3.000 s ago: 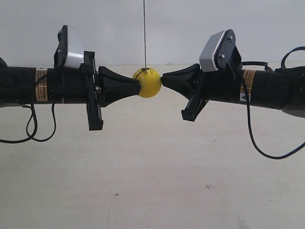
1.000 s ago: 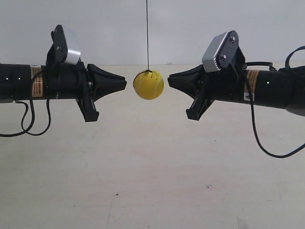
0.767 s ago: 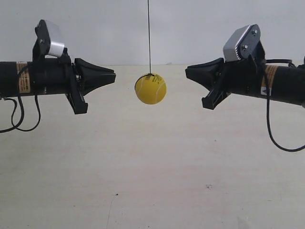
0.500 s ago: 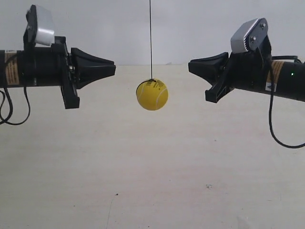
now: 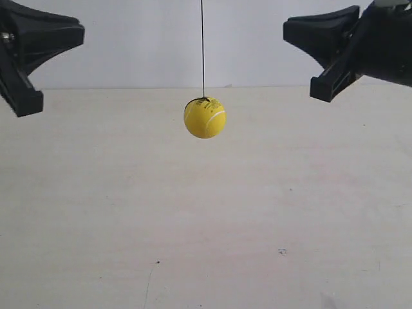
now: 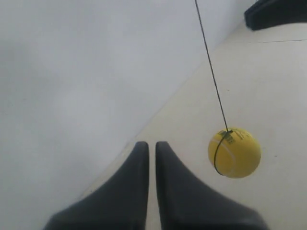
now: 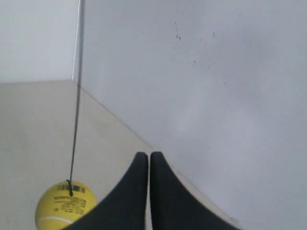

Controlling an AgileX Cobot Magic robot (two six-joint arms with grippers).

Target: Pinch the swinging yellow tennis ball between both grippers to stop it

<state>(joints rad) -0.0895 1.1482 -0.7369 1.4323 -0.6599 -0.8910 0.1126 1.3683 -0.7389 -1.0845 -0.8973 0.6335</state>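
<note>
The yellow tennis ball (image 5: 205,117) hangs free on its thin dark string (image 5: 202,45) in the middle of the exterior view, touching neither gripper. The gripper at the exterior view's left (image 5: 78,34) and the gripper at its right (image 5: 287,31) sit high and wide apart, both above ball height. In the left wrist view my left gripper (image 6: 151,144) is shut and empty, the ball (image 6: 234,152) off to one side. My right gripper (image 7: 146,155) is also shut and empty, with the ball (image 7: 65,206) beside and below its tips.
A pale tabletop (image 5: 206,225) lies under the ball and a white wall (image 5: 161,38) stands behind. The tip of the other arm (image 6: 278,12) shows in a corner of the left wrist view.
Both grippers have let go of the ball, drawn back outward and risen. The ball, pinched three seconds ago, now hangs loose at about the same spot.
</note>
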